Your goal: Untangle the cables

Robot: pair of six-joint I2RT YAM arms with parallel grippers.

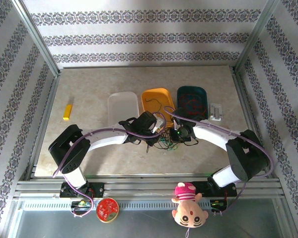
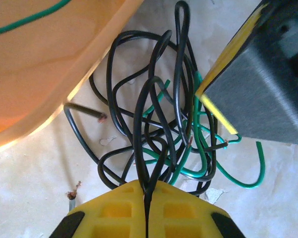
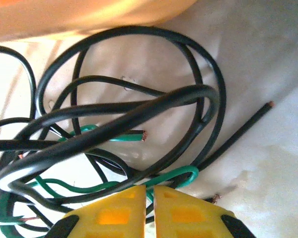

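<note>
The cables [image 1: 165, 142], a knot of black and green strands, lie mid-bench, just in front of the orange tray [image 1: 164, 96]. The left gripper [image 2: 148, 192] is clenched on a black loop. The right gripper [image 3: 150, 197] is slightly open at a green strand at the knot's opposite side. The step in hand seems to be taking hold of two strands. The next move calls for drawing them slowly apart, watching for snags. The bench [image 1: 89, 89] is pale and marbled, framed in aluminium, with patterned wallpaper walls around it.
</note>
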